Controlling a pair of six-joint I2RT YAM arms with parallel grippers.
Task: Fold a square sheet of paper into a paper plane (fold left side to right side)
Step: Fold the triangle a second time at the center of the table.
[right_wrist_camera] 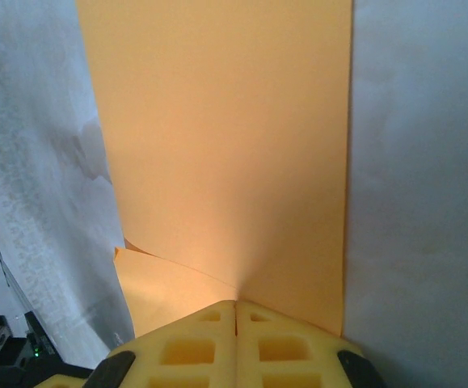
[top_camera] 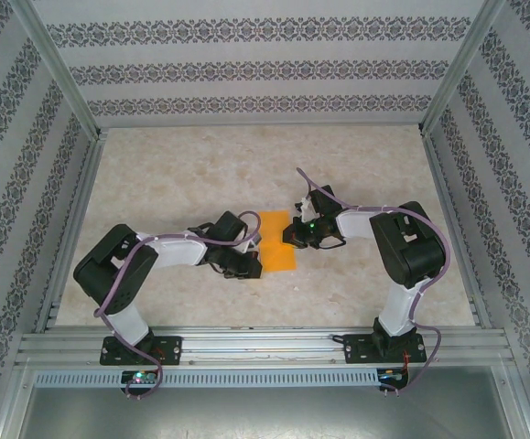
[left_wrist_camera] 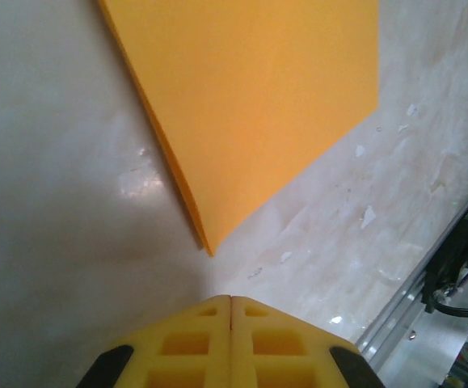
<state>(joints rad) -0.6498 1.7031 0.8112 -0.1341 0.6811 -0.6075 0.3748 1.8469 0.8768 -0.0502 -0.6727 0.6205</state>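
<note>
Square sheet of paper (top_camera: 277, 241): thin, matte, orange, lying flat near the middle of the pale table (top_camera: 182, 174). It is doubled over, so its outline is a rectangle, longer than wide, with its long sides running away from the near edge. In the left wrist view two layers of the sheet (left_wrist_camera: 258, 105) show along one long edge. In the right wrist view a corner of the lower layer peeks out beside the upper layer of the sheet (right_wrist_camera: 225, 145).

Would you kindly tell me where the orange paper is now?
In the top view the orange paper lies on the table between the grippers: the left gripper beside its left edge, the right gripper at its right edge.
</note>
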